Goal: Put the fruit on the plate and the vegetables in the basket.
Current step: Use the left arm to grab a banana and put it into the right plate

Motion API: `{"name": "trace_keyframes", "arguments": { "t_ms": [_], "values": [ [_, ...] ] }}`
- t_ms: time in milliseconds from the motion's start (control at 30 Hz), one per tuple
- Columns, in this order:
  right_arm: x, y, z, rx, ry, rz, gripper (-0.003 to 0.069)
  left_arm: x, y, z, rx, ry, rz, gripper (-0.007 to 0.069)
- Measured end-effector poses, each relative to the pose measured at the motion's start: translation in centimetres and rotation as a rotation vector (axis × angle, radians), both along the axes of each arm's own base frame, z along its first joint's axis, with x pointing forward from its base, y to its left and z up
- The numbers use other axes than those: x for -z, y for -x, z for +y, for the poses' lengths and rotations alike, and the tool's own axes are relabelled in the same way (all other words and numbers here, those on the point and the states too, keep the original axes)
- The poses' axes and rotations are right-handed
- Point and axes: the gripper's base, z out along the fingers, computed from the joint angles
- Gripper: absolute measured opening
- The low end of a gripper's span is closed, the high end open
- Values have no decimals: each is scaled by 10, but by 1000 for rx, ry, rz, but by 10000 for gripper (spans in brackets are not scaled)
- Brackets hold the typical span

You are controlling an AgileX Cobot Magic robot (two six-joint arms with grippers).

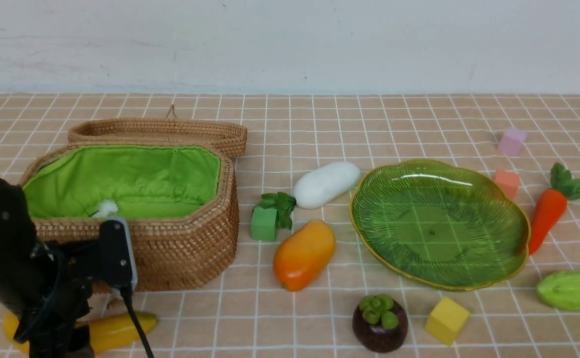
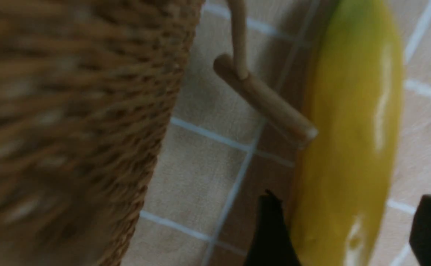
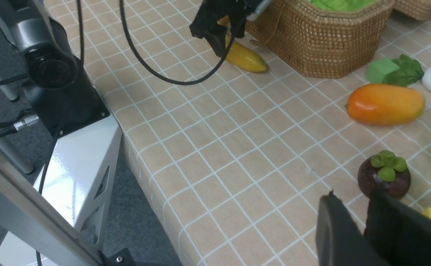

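Two dark fingers (image 2: 271,229) of the left gripper (image 2: 348,207) are spread astride the glossy banana (image 2: 352,111), and nothing is gripped. The banana is seen lying on the tiled cloth (image 1: 320,124) beside the woven wicker basket (image 1: 170,248). The ribbed green glass plate (image 1: 439,223) is ringed by the smooth mango (image 1: 302,253), radish (image 1: 327,184), carrot (image 1: 546,214), ridged cucumber (image 1: 576,290) and mangosteen (image 1: 379,325). The right gripper (image 3: 354,201) is nearly closed.

Three toy fruits lie on the worktop (image 1: 290,124): one banana (image 1: 116,330), one mango (image 1: 304,254), one mangosteen (image 1: 380,324). There are three toy vegetables: one radish (image 1: 326,184), one carrot (image 1: 547,214), one cucumber (image 1: 574,290). There are four small cubes: one green cube (image 1: 264,223), one lilac cube (image 1: 512,141), one salmon cube (image 1: 507,182), one yellow cube (image 1: 446,319). There is one plate (image 1: 439,223) and one basket (image 1: 180,248) with one lid (image 1: 160,130).
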Motion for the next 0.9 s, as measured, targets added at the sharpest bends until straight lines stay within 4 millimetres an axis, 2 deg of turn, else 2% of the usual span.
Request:
{"name": "trace_keyframes", "arguments": {
  "t_ms": [33,167,367,467,567,600,700,767,800,833,900],
  "values": [
    [0,0,0,0,0,0,154,2,0,0,1,-2,6,455],
    [0,0,0,0,0,0,154,18,-2,3,39,-53,81,308],
    [0,0,0,0,0,-1,154,18,-1,5,25,-73,107,301],
    [0,1,0,-1,-2,-3,154,8,9,3,21,-83,154,301],
    [-1,0,0,21,-20,13,154,-18,23,-13,22,-42,126,301],
    [-2,-2,-1,61,-45,20,156,-39,30,-30,29,11,62,301],
    [-5,-10,-6,190,-97,25,160,-85,40,-69,26,181,-91,301],
    [-7,-17,-11,301,-130,30,162,-112,43,-101,44,304,-169,301],
    [-7,-18,-12,316,-137,26,162,-118,44,-108,59,325,-181,301],
    [-8,-23,-17,412,-158,29,161,-134,42,-135,77,403,-222,301],
    [-8,-28,-23,512,-181,40,161,-146,31,-179,92,483,-230,301]
  ]
}}
